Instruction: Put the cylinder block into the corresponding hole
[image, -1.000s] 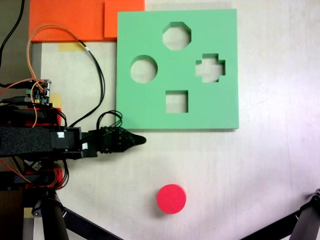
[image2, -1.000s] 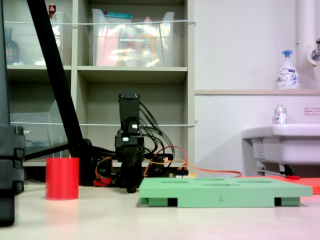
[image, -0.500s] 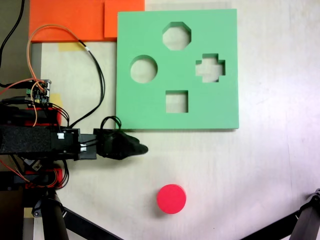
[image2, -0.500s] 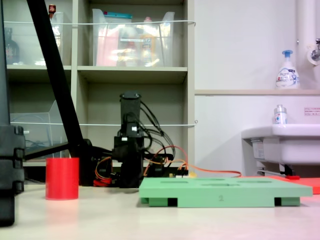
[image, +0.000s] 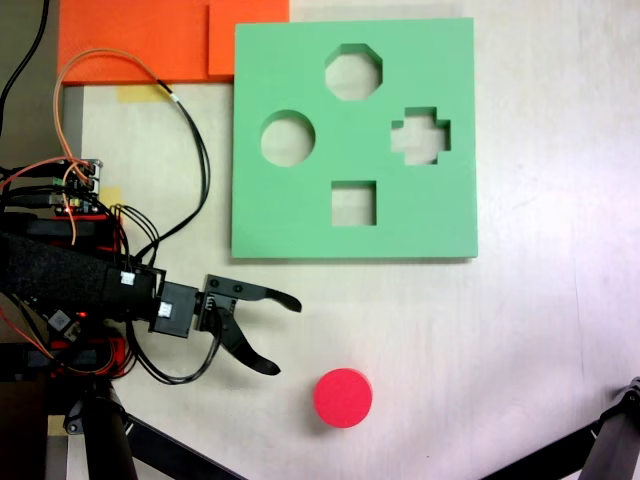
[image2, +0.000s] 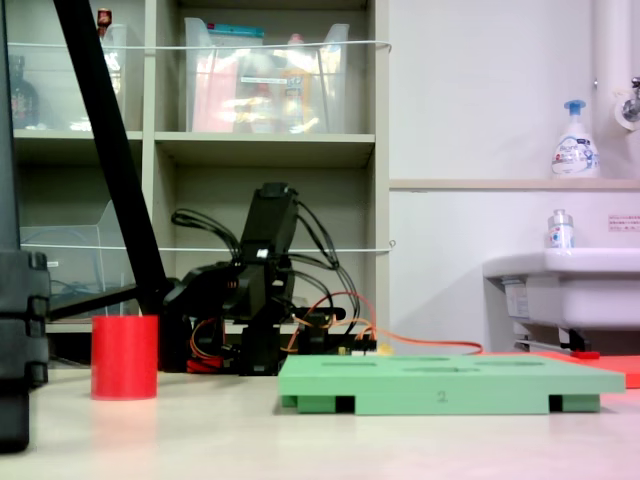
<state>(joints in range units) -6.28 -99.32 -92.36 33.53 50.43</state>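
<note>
Right now the cylinder block (image: 343, 398) stands on its flat end on the bare pale table (image: 540, 330), well clear of the green foam board (image: 300, 220), near the lower edge of the first exterior view. In the second exterior view the cylinder block (image2: 124, 357) shows at the second exterior view's left, upright, with nothing touching it. The corresponding hole (image: 288, 138), the round cutout on the first exterior view's left side of the board, is empty, as are the octagon, cross and square cutouts.

Reaching in from the first exterior view's left, the gripper (image: 287, 336) has its two black jaws spread wide, one finger pointing straight along the table and the other angled down toward the block. It holds nothing. Its tips sit near the block but apart from it, up and to the first exterior view's left.

To my eye this is the approach for the pick; the block is not yet grasped. The next move looks to call for carrying the open jaws on until they straddle the red cylinder, low enough to catch its side wall, then closing squarely so it doesn't tip or roll away. After that comes the lift and the carry across to the round cutout.
</note>
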